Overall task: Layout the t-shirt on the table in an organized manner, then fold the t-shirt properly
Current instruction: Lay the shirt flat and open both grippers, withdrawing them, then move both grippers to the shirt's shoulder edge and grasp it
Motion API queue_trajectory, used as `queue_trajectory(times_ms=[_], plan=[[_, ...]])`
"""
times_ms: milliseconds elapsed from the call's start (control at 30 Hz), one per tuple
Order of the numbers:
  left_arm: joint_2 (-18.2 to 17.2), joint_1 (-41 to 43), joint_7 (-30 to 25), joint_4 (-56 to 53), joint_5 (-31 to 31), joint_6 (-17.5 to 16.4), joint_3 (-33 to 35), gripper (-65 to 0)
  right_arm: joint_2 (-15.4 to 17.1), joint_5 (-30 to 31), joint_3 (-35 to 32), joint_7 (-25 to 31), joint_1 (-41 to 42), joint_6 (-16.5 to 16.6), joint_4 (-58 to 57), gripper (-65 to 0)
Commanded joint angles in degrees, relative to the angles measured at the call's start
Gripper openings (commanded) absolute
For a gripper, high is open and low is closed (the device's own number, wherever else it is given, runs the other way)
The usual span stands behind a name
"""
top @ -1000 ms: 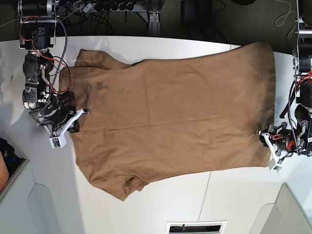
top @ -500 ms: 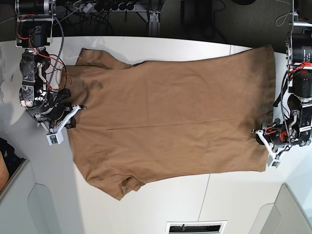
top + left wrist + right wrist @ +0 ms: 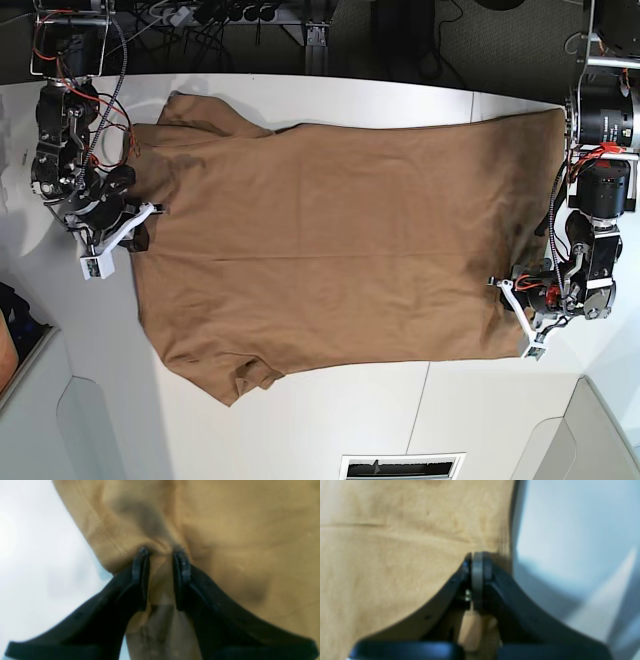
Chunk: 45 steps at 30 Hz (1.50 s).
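The tan-brown t-shirt (image 3: 330,240) lies spread flat across the white table (image 3: 330,95), neck end at the left and hem at the right. One sleeve (image 3: 200,115) points to the far edge, the other (image 3: 250,378) toward the near edge and is a little crumpled. My left gripper (image 3: 497,285) sits at the hem; in the left wrist view it (image 3: 161,555) is part open around a bunched ridge of t-shirt (image 3: 237,530). My right gripper (image 3: 150,212) is at the neck-end edge; its jaws (image 3: 477,557) are pressed together on the edge of the t-shirt (image 3: 395,555).
Cables and a power strip (image 3: 230,12) lie beyond the table's far edge. A thin seam (image 3: 420,400) crosses the near part of the table, and a slotted vent (image 3: 400,466) sits at the near edge. Bare table (image 3: 570,530) lies beside the neck end.
Both grippers have moved left in the base view, and the near part of the t-shirt has slid left with them. The hem corner on the right has drawn in from the table's end.
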Motion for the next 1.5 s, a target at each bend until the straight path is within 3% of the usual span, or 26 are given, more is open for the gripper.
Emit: queue_trajectory(times_ms=[0, 300, 400, 567, 667, 767, 867, 1000, 1200, 1467], plan=[[-0.2, -1.2, 0.6, 0.3, -0.2, -0.4, 0.0, -47.5, 0.8, -0.9, 0.9, -2.8, -0.3, -0.4, 0.3, -65.0], [-1.3, -1.5, 0.5, 0.4, -0.7, -0.4, 0.0, -46.8, 0.8, 1.0, 1.9, -1.8, -0.4, -0.5, 1.8, -65.0], [-3.7, -1.7, 0.7, 2.6, -5.7, -0.4, 0.0, -41.3, 0.8, 1.8, 1.9, -1.0, -0.4, -0.5, 4.1, -65.0], [-8.0, -1.7, 4.7, 9.9, -12.6, -0.4, 0.0, -40.8, 0.8, 1.8, 2.0, -1.2, -0.4, -0.5, 10.3, -65.0], [-10.6, -1.6, 7.1, 13.9, -17.9, -0.5, 0.0, -40.8, 0.8, 2.1, 2.0, -4.3, -0.2, -0.7, 15.0, -64.1], [-13.2, -1.0, 8.6, 15.8, -21.8, -3.1, 0.0, -40.9, 0.8, 3.4, 2.3, -9.6, -0.3, -0.7, 19.7, -53.2], [-16.0, 0.9, 10.7, 15.9, -27.3, -5.9, 0.0, -40.9, 1.1, 5.4, 3.4, -14.6, -0.9, -0.7, 22.9, -50.4], [-19.9, 5.1, 13.0, 15.9, -34.9, -10.2, -0.1, -40.9, 2.4, 8.7, 5.5, -15.3, -5.0, -0.6, 24.9, -50.4], [-25.4, 13.2, 18.4, 16.0, -48.7, -10.6, -2.5, -40.9, 2.9, 13.1, 12.3, -16.1, -15.0, 0.0, 28.1, -50.4], [-28.4, 25.5, 21.4, 19.2, -53.5, -10.6, -13.4, -40.9, 2.8, 20.6, 22.6, -17.4, -27.1, 3.5, 32.4, -49.8]])
